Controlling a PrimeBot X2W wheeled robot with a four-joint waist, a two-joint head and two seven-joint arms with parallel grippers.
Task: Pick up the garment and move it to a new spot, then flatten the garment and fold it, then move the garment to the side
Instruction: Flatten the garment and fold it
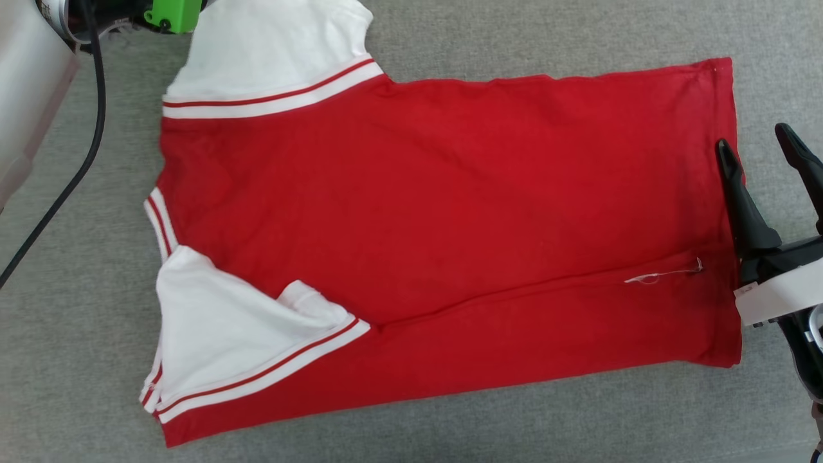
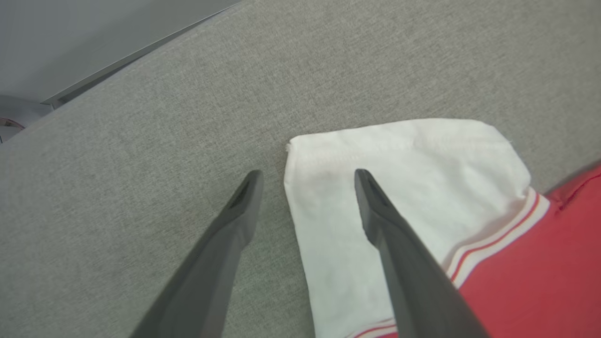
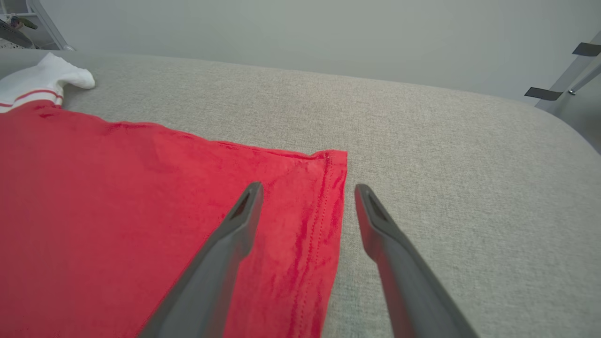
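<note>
A: Where's the garment (image 1: 450, 212) rn?
B: Spread out on the grey worktop (image 1: 514, 424), red body mostly flat. Neck end twd the head view's left, hem (image 1: 723, 96) twd its right.
A: Sleeves?
B: Both white w/ red-and-white striped trim. Upper sleeve (image 1: 270, 51) lies out flat at the top left. Lower sleeve (image 1: 225, 328) is turned in over the red body, cuff a bit rumpled. A long crease runs along the lower part of the body, and a loose white thread (image 1: 662, 275) lies near the hem.
A: Right tool?
B: Right tool (image 1: 753, 138) sits at the hem edge, released, fingers spread, nothing btw them. In the right wrist view one finger is over the red cloth and the other over bare worktop, hem line btw the two, near the garment's far corner. Can't tell if the tips touch.
A: Left tool?
B: Left tool (image 2: 307, 172) is at the upper sleeve, also released, gripping nothing. One finger is over grey worktop, the other over the white sleeve, w/ the sleeve's edge btw them. Contact w/ the cloth: can't tell.
A: Anything else?
B: Black cable (image 1: 90, 128) runs down the head view's left side, apart from the garment.
</note>
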